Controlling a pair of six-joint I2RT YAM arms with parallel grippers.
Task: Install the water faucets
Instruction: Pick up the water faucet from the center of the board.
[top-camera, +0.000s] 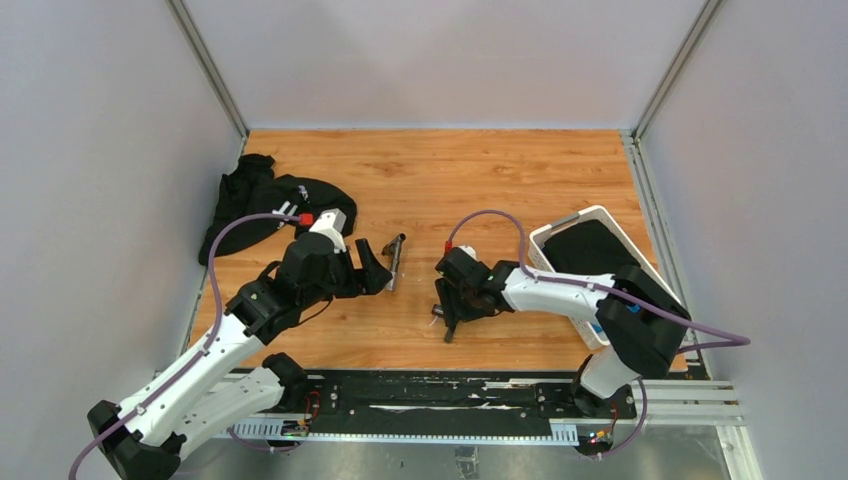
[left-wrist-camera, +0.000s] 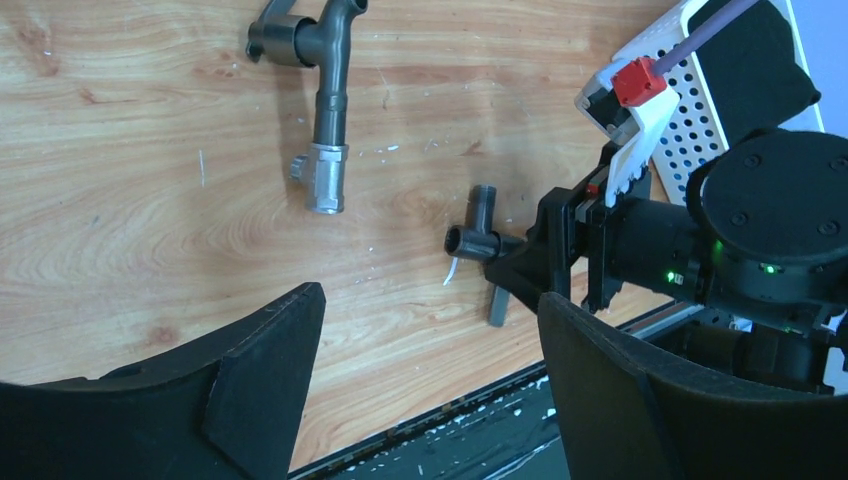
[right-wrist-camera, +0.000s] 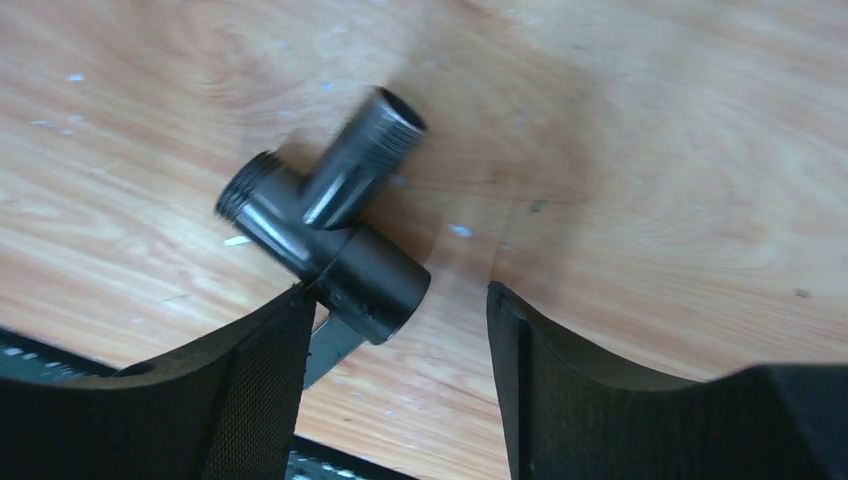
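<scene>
Two water faucet pieces lie on the wooden table. The long L-shaped faucet, with a silver nut at its end, lies just beyond my left gripper, which is open and holds nothing. A small dark tee fitting with a thin grey lever handle rests on the wood at the tip of my right gripper's left finger. My right gripper is open; the gap between its fingers shows part of the tee fitting.
A black cloth garment lies at the table's back left. A white plastic basket with black cloth inside stands at the right. The black base rail runs along the near edge.
</scene>
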